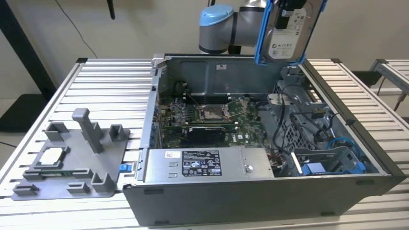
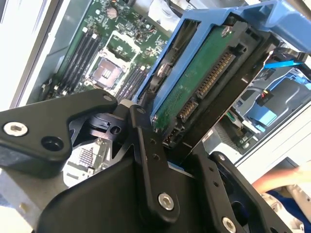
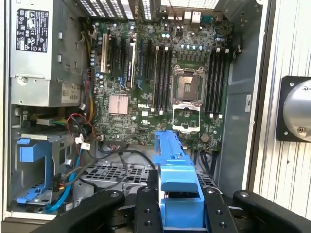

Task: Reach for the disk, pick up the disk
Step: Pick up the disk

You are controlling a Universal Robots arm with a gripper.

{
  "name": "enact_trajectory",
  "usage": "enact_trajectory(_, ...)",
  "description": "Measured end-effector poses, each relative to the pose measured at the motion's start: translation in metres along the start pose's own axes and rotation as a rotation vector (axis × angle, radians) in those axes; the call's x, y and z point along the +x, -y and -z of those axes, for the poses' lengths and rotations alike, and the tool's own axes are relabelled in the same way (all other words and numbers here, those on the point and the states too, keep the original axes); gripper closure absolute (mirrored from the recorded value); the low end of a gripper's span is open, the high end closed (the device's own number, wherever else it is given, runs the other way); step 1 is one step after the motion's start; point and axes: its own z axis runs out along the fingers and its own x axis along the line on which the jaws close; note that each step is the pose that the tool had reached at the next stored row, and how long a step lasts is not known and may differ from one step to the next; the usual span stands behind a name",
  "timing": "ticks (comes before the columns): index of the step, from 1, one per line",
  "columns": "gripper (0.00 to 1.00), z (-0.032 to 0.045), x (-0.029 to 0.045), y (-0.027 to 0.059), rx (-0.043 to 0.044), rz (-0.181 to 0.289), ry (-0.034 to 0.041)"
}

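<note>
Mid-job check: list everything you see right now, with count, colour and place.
disk: one, silver in blue bracket, held in the air above the case's back edge
case: one, grey, open, on the table
motherboard: one, green, on the case floor
power supply: one, grey box with sticker, at the case's front wall
drive cage: one, blue, in the case at the exterior view's right
fixture: one, grey, on the table at the exterior view's left
table: one, slatted metal
arm: one, grey with blue cap, behind the case
gripper: one, black, closed on the disk
</note>
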Motion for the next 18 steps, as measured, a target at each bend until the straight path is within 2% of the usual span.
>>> enact_trajectory(13,1.0,-0.0004,0.0324,0.003,-0.0015,0.0,0.0001)
enact_trajectory(18,1.0,-0.0004,0.0344,0.0031,-0.0015,0.0,0.0001)
